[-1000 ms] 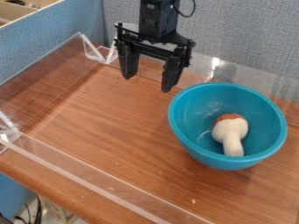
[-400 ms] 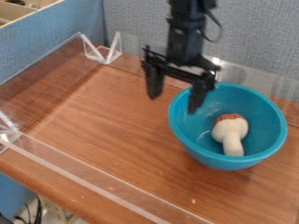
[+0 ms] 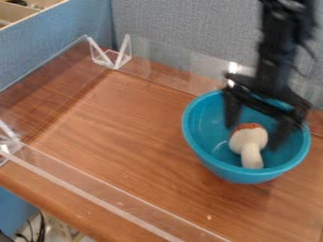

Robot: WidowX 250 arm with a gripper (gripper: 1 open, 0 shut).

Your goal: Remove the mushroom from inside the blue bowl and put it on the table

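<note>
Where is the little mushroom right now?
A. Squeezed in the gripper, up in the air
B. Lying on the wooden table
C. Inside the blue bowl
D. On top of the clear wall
C: the mushroom lies on the bottom of the blue bowl, with the open gripper above it and not holding it.

No text, label, brand, number or sign is being shown legibly anywhere in the view. Nothing readable is being displayed on the blue bowl (image 3: 214, 151), on the mushroom (image 3: 250, 142) lying inside that bowl, or on the gripper (image 3: 267, 113) above the bowl. The table (image 3: 113, 123) beside the bowl is likewise being seen with plain wood grain only, without any markings.
</note>
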